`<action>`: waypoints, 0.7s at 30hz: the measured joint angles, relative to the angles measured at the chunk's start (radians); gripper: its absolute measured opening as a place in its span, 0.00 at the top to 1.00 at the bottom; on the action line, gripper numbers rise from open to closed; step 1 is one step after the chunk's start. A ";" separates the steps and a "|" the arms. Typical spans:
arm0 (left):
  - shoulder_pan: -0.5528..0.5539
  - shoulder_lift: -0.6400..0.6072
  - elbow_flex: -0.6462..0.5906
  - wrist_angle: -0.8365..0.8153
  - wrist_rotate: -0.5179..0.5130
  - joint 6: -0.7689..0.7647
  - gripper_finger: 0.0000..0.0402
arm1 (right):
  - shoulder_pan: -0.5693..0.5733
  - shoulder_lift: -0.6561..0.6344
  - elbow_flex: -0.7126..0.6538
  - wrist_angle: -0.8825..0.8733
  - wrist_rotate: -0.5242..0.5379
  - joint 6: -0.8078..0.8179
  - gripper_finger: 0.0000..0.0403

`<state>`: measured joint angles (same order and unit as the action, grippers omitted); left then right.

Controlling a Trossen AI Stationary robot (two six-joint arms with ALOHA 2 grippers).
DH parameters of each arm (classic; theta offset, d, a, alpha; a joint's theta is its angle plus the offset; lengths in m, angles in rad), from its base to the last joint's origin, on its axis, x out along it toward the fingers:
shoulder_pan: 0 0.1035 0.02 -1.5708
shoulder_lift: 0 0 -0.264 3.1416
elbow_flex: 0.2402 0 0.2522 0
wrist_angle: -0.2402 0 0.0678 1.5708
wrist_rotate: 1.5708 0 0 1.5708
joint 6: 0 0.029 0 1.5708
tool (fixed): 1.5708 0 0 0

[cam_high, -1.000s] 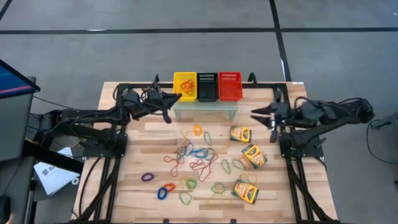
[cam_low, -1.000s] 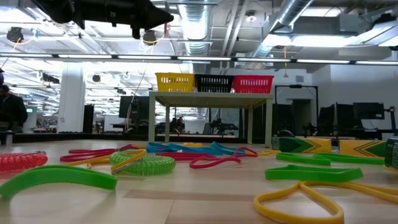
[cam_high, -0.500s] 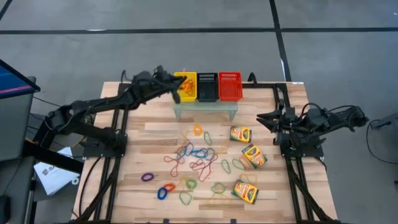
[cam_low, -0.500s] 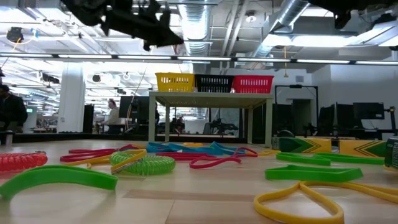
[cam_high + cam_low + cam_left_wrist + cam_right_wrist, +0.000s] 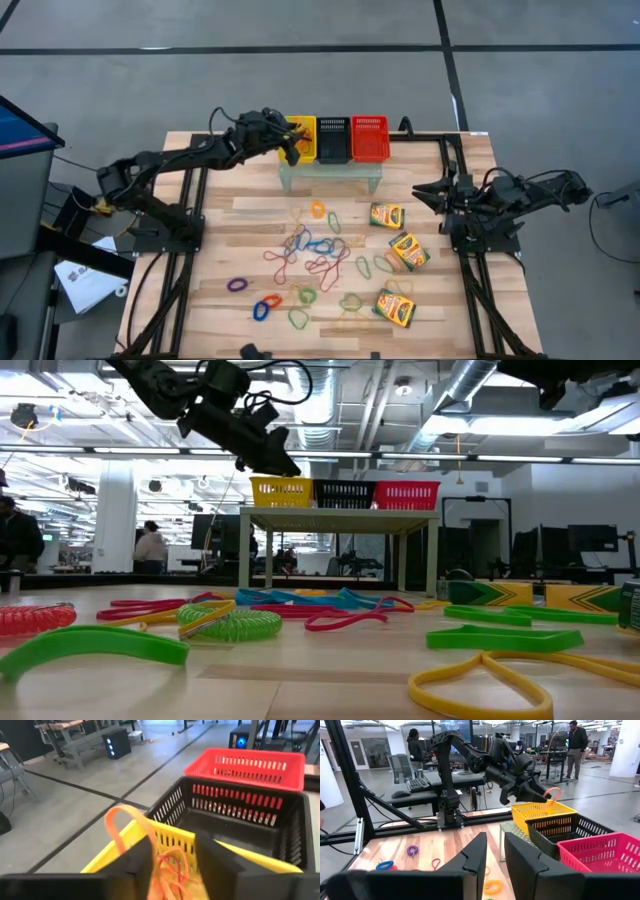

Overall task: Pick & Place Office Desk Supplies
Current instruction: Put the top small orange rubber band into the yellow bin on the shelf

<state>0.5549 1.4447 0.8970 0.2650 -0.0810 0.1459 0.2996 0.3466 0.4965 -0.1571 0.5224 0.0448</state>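
Landmark: yellow basket (image 5: 298, 137)
Left hand (image 5: 290, 145): over the basket, fingers parted, orange rubber band (image 5: 131, 826) dangling between
Right hand (image 5: 425, 192): waiting beside crayon boxes (image 5: 387, 215), fingers slightly apart, empty
Handling: band probably light, floppy, snaggy; pinch one strand

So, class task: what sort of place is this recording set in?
Probably an open-plan robotics lab or workshop: exposed ceiling ducts, desks with monitors behind, and a wooden table fitted with two robot arms.

The left tool (image 5: 172, 865) hides part of the yellow basket (image 5: 175, 840); the picture's edge cuts its fingers.
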 joint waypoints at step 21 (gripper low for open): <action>-0.019 -0.063 0.293 -0.525 -0.045 0.069 0.35 | 0.000 0.000 0.000 -0.026 0.001 0.000 0.84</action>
<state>0.5358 1.3813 1.1897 -0.2596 -0.1265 0.2151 0.2993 0.3466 0.4965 -0.1834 0.5232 0.0452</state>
